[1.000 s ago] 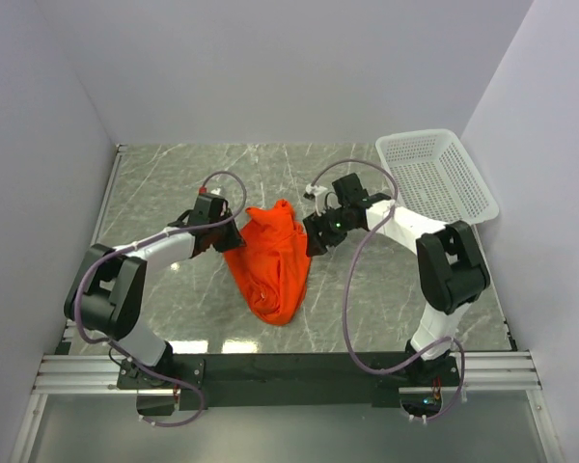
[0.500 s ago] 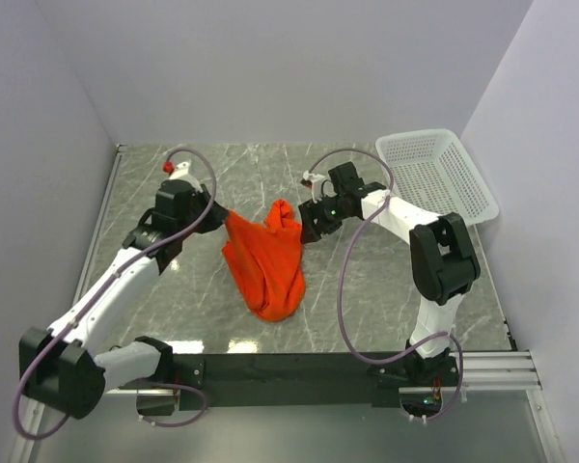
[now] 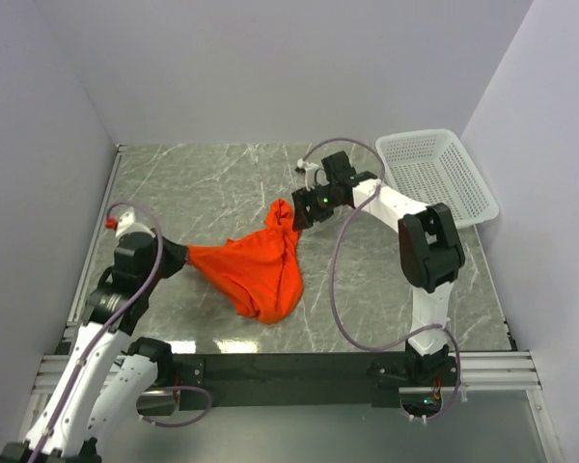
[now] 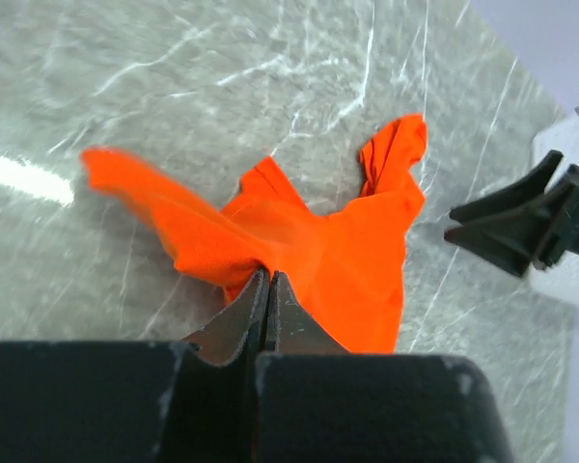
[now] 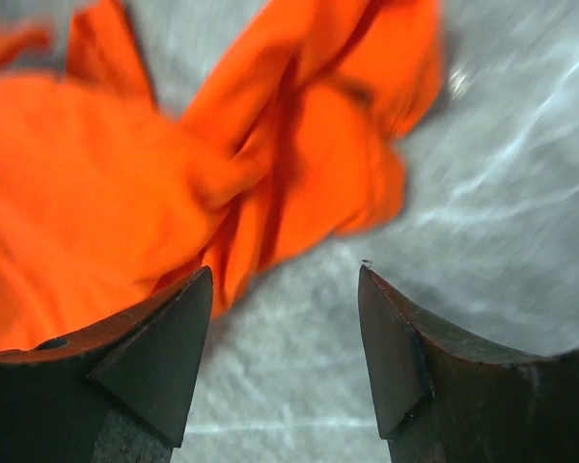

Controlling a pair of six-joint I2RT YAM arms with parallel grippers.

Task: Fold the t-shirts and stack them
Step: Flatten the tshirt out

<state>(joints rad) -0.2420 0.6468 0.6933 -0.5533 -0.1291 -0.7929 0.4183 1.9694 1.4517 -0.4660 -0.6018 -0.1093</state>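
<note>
One orange-red t-shirt lies crumpled on the grey marble table, stretched out toward the left. My left gripper is shut on its left edge, and in the left wrist view the cloth runs right into the closed tips. My right gripper stands open just right of the shirt's upper bunch. In the right wrist view its fingers frame bare table, with the cloth ahead and to the left, brushing past the left finger.
A white mesh basket stands at the table's back right, behind the right arm. Pale walls close in the table on the left, back and right. The arms' base rail runs along the near edge.
My left arm swung left and back toward its base, dragging the shirt's edge with it, so the cloth spread out leftward. The right gripper shifted slightly back and stayed open.
</note>
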